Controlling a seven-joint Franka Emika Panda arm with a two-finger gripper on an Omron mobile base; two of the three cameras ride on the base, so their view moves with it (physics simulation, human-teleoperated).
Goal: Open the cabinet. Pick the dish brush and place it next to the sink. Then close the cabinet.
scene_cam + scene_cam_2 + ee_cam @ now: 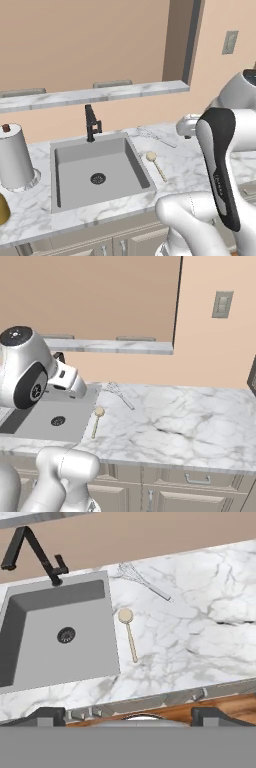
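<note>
Gripper [128,714] spread wide, empty, held high over the counter edge [165,699], dish brush [128,632] beside sink [55,637]

My marble counter [200,637] carries the dish brush [128,632], lying flat just beside the grey sink [30,662], head toward the wall. A wire whisk [142,581] lies behind it. A paper towel roll [14,157] stands left of the sink.
</note>
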